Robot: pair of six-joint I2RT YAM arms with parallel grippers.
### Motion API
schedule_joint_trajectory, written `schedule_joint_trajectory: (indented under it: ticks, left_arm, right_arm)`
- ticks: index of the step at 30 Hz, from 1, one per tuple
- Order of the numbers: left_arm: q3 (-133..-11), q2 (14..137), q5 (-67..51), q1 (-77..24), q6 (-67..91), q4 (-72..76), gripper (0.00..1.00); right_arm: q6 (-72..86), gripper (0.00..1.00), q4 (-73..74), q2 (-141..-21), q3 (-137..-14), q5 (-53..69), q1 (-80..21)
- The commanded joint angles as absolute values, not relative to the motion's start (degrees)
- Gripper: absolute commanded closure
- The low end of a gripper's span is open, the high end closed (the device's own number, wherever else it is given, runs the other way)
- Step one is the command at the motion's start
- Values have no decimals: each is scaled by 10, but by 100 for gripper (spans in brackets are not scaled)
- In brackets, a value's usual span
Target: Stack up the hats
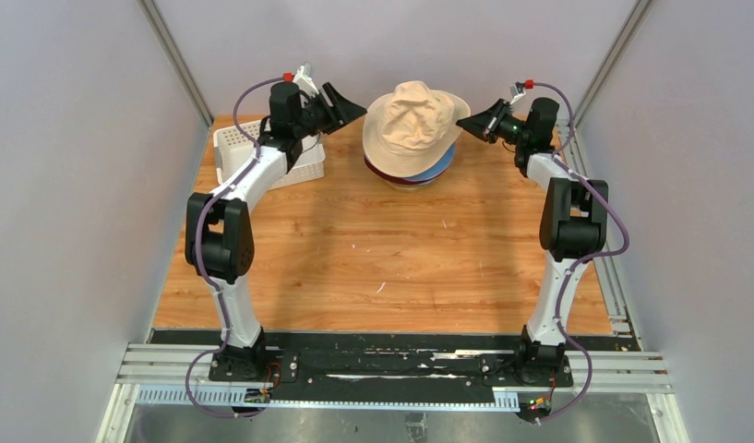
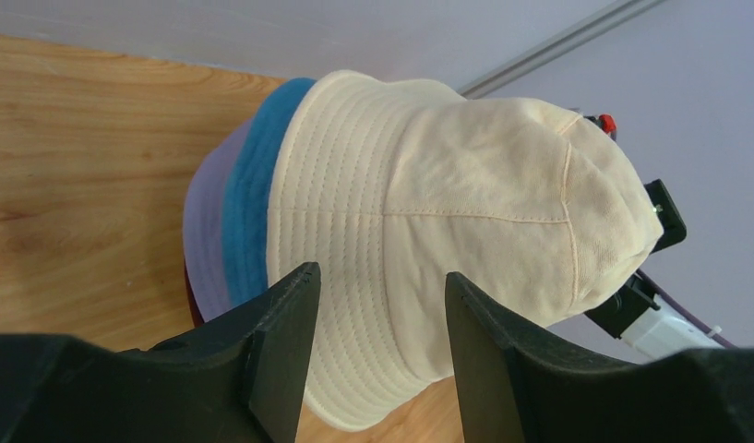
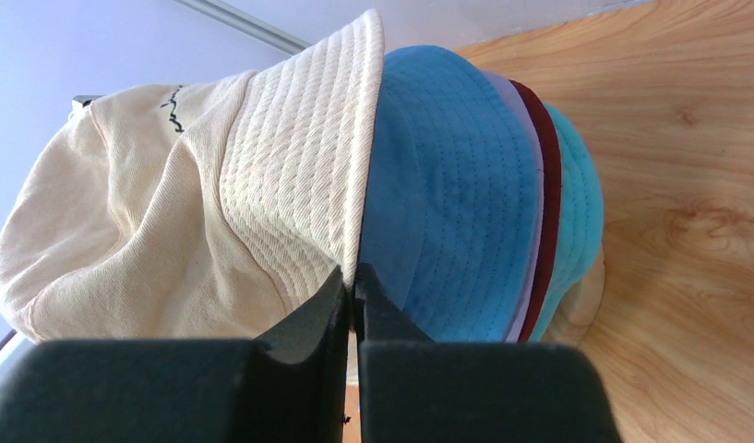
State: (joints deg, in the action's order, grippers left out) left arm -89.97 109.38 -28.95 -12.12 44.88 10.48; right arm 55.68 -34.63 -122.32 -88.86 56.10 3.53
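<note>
Several hats sit stacked at the back centre of the table (image 1: pixel 354 258). The beige hat (image 1: pixel 412 120) lies on top, above the blue hat (image 3: pixel 456 203), a lavender hat (image 2: pixel 205 231), the dark red hat (image 3: pixel 550 185) and the teal hat (image 3: pixel 580 203). My left gripper (image 1: pixel 353 111) hovers open just left of the stack. In the left wrist view the beige hat (image 2: pixel 447 203) shows beyond the open left gripper (image 2: pixel 382 272), apart from both fingers. My right gripper (image 1: pixel 465 121) is at the stack's right side. In its wrist view the right gripper (image 3: pixel 357 269) is shut on the brim edge of the beige hat (image 3: pixel 170 212).
A white mesh basket (image 1: pixel 234 148) stands at the back left, under the left forearm. A wooden stand (image 3: pixel 580 309) shows beneath the teal brim. Grey walls close in the table at the back and on both sides.
</note>
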Motion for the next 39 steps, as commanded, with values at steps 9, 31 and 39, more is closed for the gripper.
schedule_joint_trajectory:
  ticks: [9, 31, 39]
  left_arm:
    - [-931, 1164, -334, -117, 467, 184, 42]
    - [-961, 1246, -386, -113, 535, 297, 42]
    - [-928, 1276, -423, -100, 663, 501, 43]
  right_arm:
    - [555, 99, -344, -1232, -919, 559, 48]
    - [563, 99, -353, -1227, -918, 561, 48]
    - [570, 99, -362, -1229, -919, 562, 48]
